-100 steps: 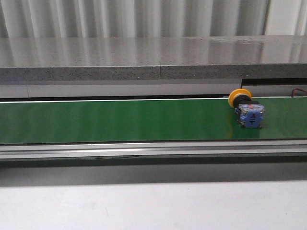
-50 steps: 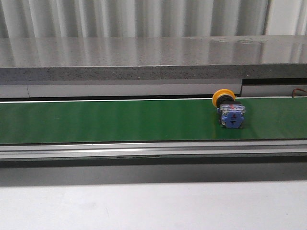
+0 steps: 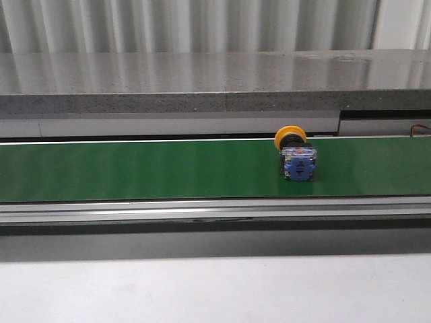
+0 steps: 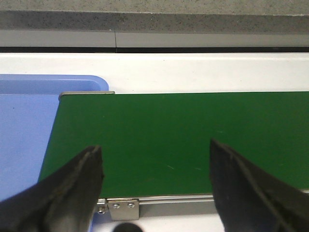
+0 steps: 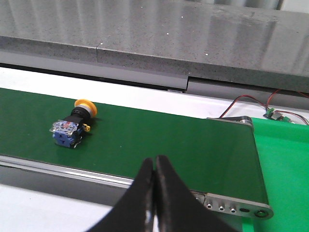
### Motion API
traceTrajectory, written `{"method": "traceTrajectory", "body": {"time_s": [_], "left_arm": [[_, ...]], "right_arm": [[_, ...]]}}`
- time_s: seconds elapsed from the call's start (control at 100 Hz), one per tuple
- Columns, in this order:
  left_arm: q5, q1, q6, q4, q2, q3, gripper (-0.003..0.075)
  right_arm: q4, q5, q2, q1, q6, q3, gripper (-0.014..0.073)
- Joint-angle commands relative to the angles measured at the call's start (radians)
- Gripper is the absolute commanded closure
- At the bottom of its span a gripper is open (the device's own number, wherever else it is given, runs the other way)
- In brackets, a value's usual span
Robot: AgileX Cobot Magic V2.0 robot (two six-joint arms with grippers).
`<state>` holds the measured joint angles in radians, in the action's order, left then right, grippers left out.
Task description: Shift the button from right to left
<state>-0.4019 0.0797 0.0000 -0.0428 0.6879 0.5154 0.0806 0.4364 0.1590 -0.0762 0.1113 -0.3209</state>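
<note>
The button (image 3: 296,156) lies on its side on the green belt (image 3: 135,168), right of the middle, its yellow cap toward the far edge and its blue contact block toward me. It also shows in the right wrist view (image 5: 72,126). My right gripper (image 5: 155,164) is shut and empty, above the belt's near edge, well apart from the button. My left gripper (image 4: 155,159) is open and empty over the left end of the belt (image 4: 183,140). The button is out of the left wrist view. Neither gripper shows in the front view.
A blue tray (image 4: 24,130) sits just past the belt's left end. A grey stone ledge (image 3: 215,81) runs behind the belt. A metal rail (image 3: 215,210) borders the near side. Red wires and a small circuit board (image 5: 273,113) lie near the belt's right end.
The button has travelled left along the belt, from near the right edge of the front view toward the middle. No arm shows in the front view.
</note>
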Motion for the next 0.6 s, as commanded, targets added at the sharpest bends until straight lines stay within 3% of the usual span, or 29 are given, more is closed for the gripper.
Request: {"method": "traceTrajectory", "body": {"time_s": [0.0,0.26,0.5,0.59], "left_arm": [[0.002,-0.002,-0.009,-0.019,0.056,0.093,0.0269],[-0.265,0.044,-0.009,-0.026,0.302,0.34,0.0267],[-0.294,0.178,-0.013,-0.026,0.503,0.485,0.0134],[-0.302,0.236,-0.038,-0.03,0.571,0.539,0.0118]], "right_arm": [[0.004,-0.083,0.009,-0.001,0.007,-0.025,0.0662],[0.004,-0.083,0.009,-0.001,0.007,-0.025,0.0662],[0.004,-0.083,0.009,-0.001,0.007,-0.025,0.0662],[0.004,-0.083,0.009,-0.001,0.007,-0.025,0.0662]]}}
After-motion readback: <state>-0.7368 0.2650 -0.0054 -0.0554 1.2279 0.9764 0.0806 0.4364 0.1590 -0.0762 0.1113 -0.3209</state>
